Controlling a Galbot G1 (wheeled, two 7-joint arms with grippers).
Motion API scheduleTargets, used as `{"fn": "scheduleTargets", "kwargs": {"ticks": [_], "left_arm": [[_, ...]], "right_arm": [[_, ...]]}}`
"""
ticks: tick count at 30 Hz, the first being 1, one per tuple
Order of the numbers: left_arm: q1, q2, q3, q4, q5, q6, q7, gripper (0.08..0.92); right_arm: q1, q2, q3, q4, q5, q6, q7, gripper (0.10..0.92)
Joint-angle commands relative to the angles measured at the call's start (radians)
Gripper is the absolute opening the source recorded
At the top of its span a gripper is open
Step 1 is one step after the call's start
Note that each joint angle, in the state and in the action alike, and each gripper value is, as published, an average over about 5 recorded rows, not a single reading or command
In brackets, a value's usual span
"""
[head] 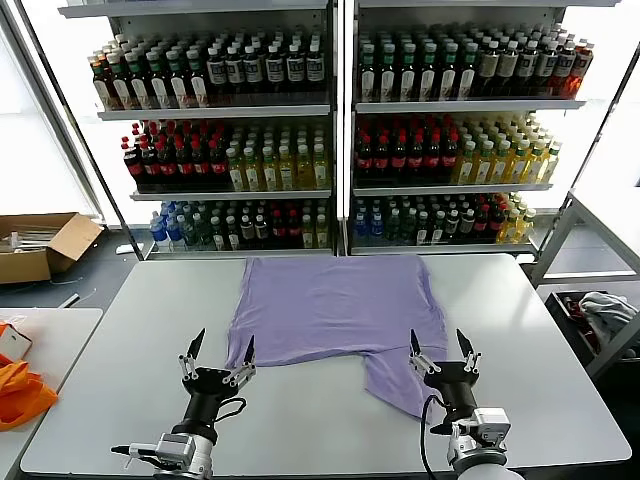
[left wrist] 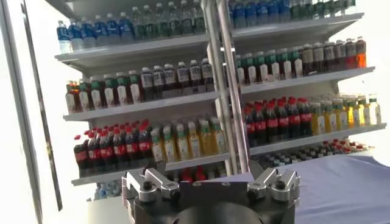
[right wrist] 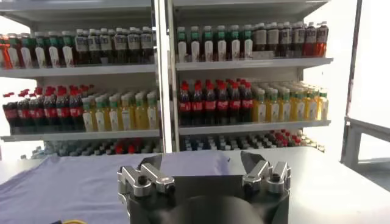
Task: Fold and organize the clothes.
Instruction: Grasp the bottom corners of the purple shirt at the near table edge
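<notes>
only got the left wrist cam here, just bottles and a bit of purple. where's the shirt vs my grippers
Observer: In the head view the lavender T-shirt lies folded in half on the grey table, plain side up, with both grippers at its near edge.
Operator: left one touching it
Observer: The left gripper is open at the shirt's near left corner and holds nothing; it isn't touching the shirt.
Operator: and the right
Observer: The right gripper is open too, over the flap of shirt that reaches toward the robot.
Operator: anything else nearby
Observer: An orange cloth sits on a side table to the left, off the work table.
</notes>
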Motion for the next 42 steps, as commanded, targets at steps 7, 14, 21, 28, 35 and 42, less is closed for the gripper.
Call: {"fn": "scheduleTargets", "kwargs": {"ticks": [7,14,21,28,35,42], "left_arm": [[-0.057,0.151,0.003,0.092,-0.085,0.207,0.018,0.823],[-0.127,0.195,0.003,0.157,-0.158,0.272,0.04,0.823],[-0.198,0.218,0.002,0.207,-0.227,0.315,0.038,0.823],[-0.261,0.238,0.01,0.226,-0.302,0.364,0.038,0.822],[-0.292,0.253,0.021,0.26,-0.331,0.375,0.037,0.823],[-0.288,0.26,0.029,0.276,-0.345,0.383,0.032,0.823]], "right_arm": [[-0.07,-0.024,-0.02,0.017,0.009,-0.069,0.066,0.823],[-0.1,0.009,-0.041,0.014,0.011,-0.102,0.1,0.823],[-0.111,0.041,-0.063,0.003,-0.001,-0.123,0.126,0.823],[-0.105,0.067,-0.097,-0.014,-0.021,-0.133,0.144,0.823],[-0.092,0.082,-0.121,-0.035,-0.029,-0.13,0.159,0.823],[-0.079,0.086,-0.129,-0.053,-0.031,-0.134,0.167,0.823]]}}
